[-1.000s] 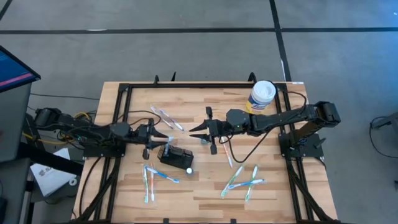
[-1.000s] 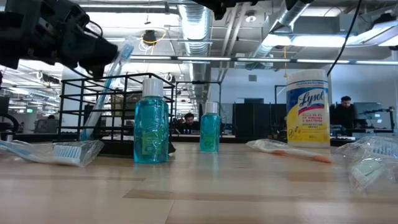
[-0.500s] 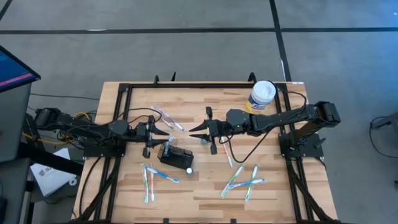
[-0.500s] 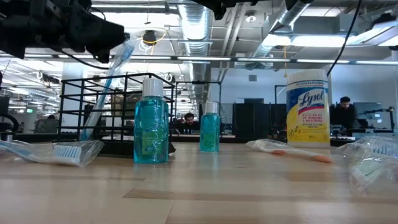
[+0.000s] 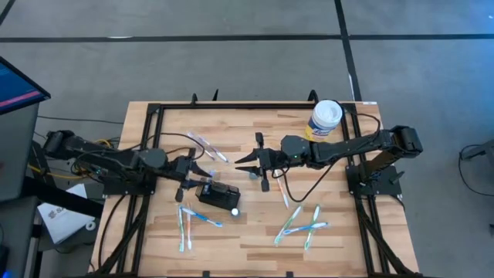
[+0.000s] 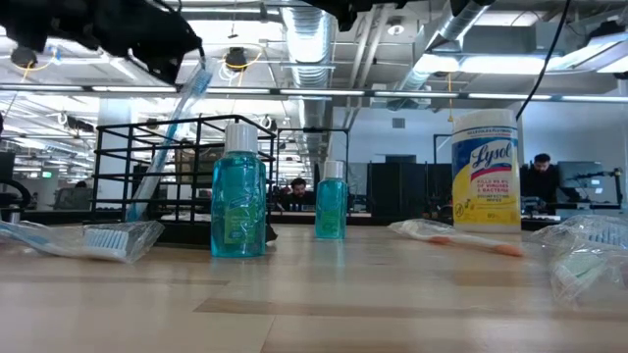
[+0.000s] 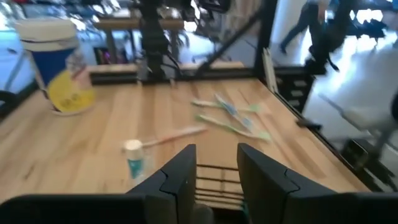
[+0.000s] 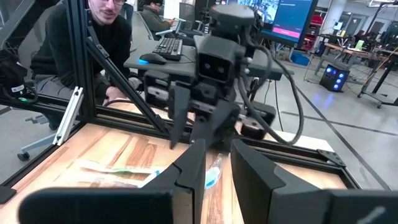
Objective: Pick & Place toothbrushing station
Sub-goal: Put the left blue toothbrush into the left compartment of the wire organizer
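Overhead and level views of a light wooden slatted counter with a black frame. The toothbrushing station, a small black wire box-like holder, stands left of centre on the counter; in the level view a blue-handled toothbrush leans in it, with a small blue-green liquid bottle just in front. The left gripper hangs just left of the station, above its far-left edge; its dark fingers stand slightly apart with nothing seen between them. The right gripper hovers at mid-counter, right of the station and apart from it, fingers parted, empty. A yellow canister with a white lid stands at the far right. Wrapped toothbrushes lie near right; others lie near left.
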